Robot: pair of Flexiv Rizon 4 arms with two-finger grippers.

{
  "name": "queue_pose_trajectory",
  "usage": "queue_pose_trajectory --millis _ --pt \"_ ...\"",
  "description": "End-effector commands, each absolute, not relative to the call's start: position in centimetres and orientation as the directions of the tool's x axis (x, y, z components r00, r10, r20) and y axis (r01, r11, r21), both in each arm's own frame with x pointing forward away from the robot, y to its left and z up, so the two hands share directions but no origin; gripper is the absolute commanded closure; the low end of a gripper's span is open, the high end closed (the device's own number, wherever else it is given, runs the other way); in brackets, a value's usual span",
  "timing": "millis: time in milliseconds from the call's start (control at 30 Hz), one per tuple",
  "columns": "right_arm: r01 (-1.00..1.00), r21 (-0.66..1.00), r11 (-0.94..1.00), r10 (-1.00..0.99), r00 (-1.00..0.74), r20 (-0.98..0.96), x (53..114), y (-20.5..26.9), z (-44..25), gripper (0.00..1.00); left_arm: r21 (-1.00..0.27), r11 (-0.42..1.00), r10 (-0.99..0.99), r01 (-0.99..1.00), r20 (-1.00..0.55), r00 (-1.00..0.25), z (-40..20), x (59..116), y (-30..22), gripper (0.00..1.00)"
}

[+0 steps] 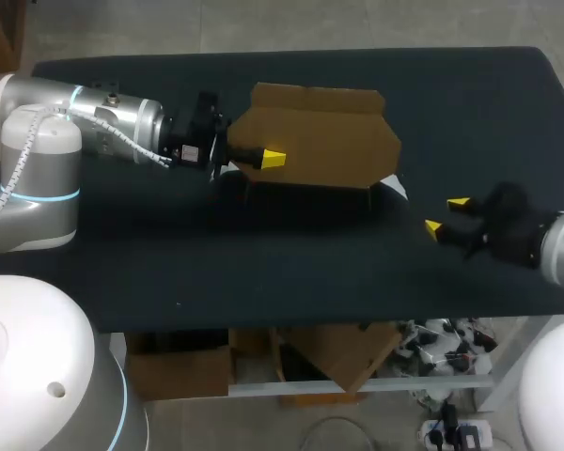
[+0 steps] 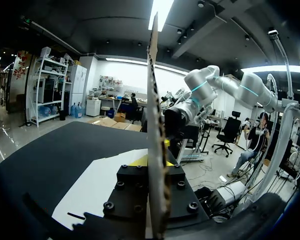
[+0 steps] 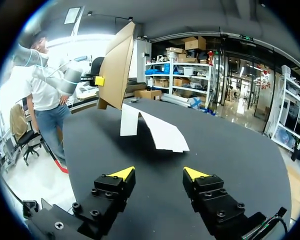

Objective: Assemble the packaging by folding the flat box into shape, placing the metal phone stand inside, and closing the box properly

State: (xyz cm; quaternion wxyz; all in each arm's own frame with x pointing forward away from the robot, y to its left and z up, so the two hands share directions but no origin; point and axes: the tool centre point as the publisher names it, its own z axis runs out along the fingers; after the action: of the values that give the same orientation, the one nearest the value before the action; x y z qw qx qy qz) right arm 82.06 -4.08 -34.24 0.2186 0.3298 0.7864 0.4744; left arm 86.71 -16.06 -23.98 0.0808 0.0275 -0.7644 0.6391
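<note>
The flat brown cardboard box is held up above the table, and my left gripper is shut on its left edge. In the left wrist view the cardboard stands edge-on between the fingers of that gripper. My right gripper hovers open and empty to the right of the box, apart from it. From the right wrist the open gripper points across the table toward the box, which is some way ahead. No metal phone stand shows in any view.
The box's own white-faced panels show under and beside the brown cardboard, seen also as the white panel below my left gripper. My right arm appears beyond the cardboard in the left wrist view.
</note>
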Motion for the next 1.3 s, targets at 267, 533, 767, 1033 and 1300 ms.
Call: queue_pose_trajectory --millis 267,533,767,1033,1300 --pt "0.278 0.883 0.378 0.634 -0.773 -0.028 81.7 -6.0 -33.8 0.00 -0.973 0.180 0.063 -0.145 0.159 -0.985 -24.0 86.7 -16.1 1.00" --pt "0.288 0.882 0.372 0.605 -0.797 0.004 82.1 -6.1 -33.2 0.00 -0.973 0.180 0.063 -0.145 0.159 -0.985 -24.0 86.7 -16.1 1.00" --pt "0.288 0.882 0.372 0.605 -0.797 0.004 82.1 -6.1 -33.2 0.00 -0.973 0.180 0.063 -0.145 0.159 -0.985 -24.0 86.7 -16.1 1.00" --pt "0.288 0.882 0.372 0.605 -0.797 0.004 82.1 -6.1 -33.2 0.00 -0.973 0.180 0.063 -0.145 0.159 -0.985 -24.0 86.7 -16.1 1.00" --pt "0.274 0.883 0.382 0.599 -0.801 -0.011 81.8 -5.8 -33.0 0.00 -0.973 0.181 0.063 -0.141 0.155 -0.986 -23.8 86.9 -15.8 1.00"
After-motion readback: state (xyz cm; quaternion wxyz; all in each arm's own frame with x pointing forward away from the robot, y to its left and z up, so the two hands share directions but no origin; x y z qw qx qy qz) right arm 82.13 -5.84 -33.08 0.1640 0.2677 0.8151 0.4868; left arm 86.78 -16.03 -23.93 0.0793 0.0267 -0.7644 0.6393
